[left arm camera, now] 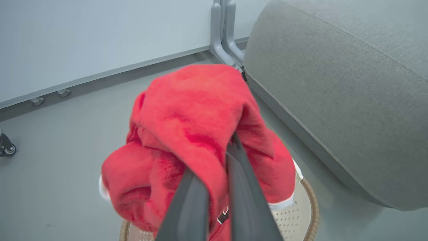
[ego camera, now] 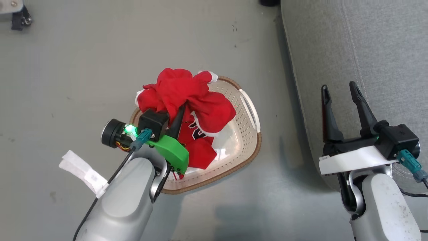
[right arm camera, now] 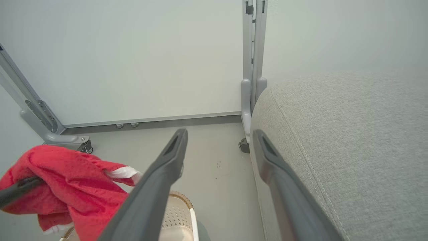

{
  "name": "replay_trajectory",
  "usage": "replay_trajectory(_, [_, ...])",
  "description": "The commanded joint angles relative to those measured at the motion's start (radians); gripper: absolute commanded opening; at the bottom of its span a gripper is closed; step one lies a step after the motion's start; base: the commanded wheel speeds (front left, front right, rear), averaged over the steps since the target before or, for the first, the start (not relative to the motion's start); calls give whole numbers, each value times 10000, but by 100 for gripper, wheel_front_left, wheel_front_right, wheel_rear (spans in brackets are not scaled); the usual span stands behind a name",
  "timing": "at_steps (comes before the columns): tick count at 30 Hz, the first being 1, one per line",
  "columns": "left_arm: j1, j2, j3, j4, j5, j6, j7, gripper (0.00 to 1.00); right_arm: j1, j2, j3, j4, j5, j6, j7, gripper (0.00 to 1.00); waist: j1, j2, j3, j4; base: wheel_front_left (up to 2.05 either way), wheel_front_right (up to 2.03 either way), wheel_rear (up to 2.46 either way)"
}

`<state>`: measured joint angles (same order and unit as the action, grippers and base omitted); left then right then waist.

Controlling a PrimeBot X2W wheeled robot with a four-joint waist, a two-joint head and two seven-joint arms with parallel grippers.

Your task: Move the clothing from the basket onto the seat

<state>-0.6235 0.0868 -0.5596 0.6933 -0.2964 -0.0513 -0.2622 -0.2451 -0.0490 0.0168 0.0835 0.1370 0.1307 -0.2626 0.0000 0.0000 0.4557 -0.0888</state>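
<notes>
L gripper (ego camera: 180, 113) is clamped on a red garment (ego camera: 187, 92), bunched and raised over the basket (ego camera: 249, 147), centre-left of head view. 2nd garment (ego camera: 197, 149), w/ numerals, lies inside the basket. R gripper (ego camera: 340, 87), lower right, is spread wide and empty by the seat (ego camera: 374, 43) edge. No clothing on the seat part shown. Prob. early: first item needs carrying and dropping, then the 2nd.

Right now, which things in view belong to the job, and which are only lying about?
For the job: lifted red clothing, held by the shut left pincer; numbered red clothing in the basket; grey seat.
Lying about: white strip beside the left arm; caster wheel; grey frame leg.
</notes>
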Motion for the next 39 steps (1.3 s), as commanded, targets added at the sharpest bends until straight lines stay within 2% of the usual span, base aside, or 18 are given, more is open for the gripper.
replay_trajectory(1, [310,116,152,-462,-62,70,-36,0,225,-27,-24,30,-76,1,-34,100,0,0,-771,156,0,0,0])
replay_trajectory(12, [1705,135,1386,-3858,-433,192,-35,0,1083,-27,59,269,-131,1,25,100,0,0,-2295,242,0,0,0])
replay_trajectory(20, [2653,23,2092,-6002,-440,223,-33,0,1748,-27,150,10,-159,1,365,100,0,0,-3189,359,0,0,0])
replay_trajectory(28, [3612,-51,2170,-6971,-299,260,-24,0,2339,-27,317,-356,-90,1,822,100,0,0,-3862,381,0,0,0])
replay_trajectory(39, [4430,-19,1989,-7453,-330,315,-24,0,2989,-27,350,-758,72,1,1236,100,0,0,-4311,343,0,0,0])
